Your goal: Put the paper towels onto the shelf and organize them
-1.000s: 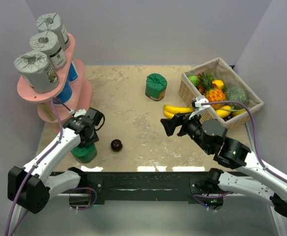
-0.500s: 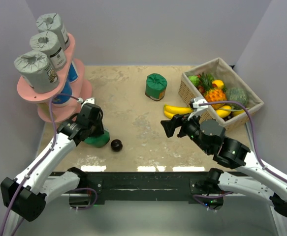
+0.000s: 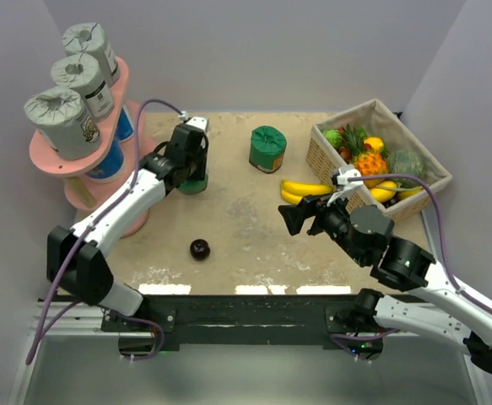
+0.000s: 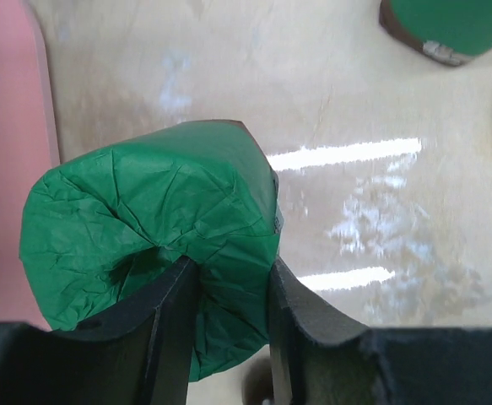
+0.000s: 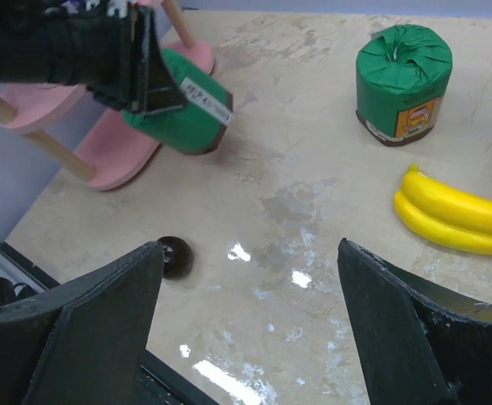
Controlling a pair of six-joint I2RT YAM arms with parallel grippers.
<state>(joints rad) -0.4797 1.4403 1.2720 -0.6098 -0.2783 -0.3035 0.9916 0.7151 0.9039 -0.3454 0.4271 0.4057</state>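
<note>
My left gripper (image 3: 191,169) is shut on a green paper towel roll (image 4: 157,266), pinching its rim, and holds it tilted just right of the pink shelf (image 3: 77,160); the roll also shows in the right wrist view (image 5: 178,114). Three grey rolls (image 3: 60,122) stand on the shelf's top board and white-and-blue rolls (image 3: 110,160) sit on the lower board. A second green roll (image 3: 267,148) stands upright on the table, also in the right wrist view (image 5: 402,80). My right gripper (image 5: 250,329) is open and empty above the table's middle.
A small dark ball (image 3: 199,249) lies on the table near the front. A bunch of bananas (image 3: 303,190) lies beside a wicker fruit basket (image 3: 376,114) at the back right. The shelf's lower board edge (image 4: 9,126) is close on the left.
My left gripper has carried the green roll from the table's front left up and back, to beside the shelf. The right arm has barely moved.
</note>
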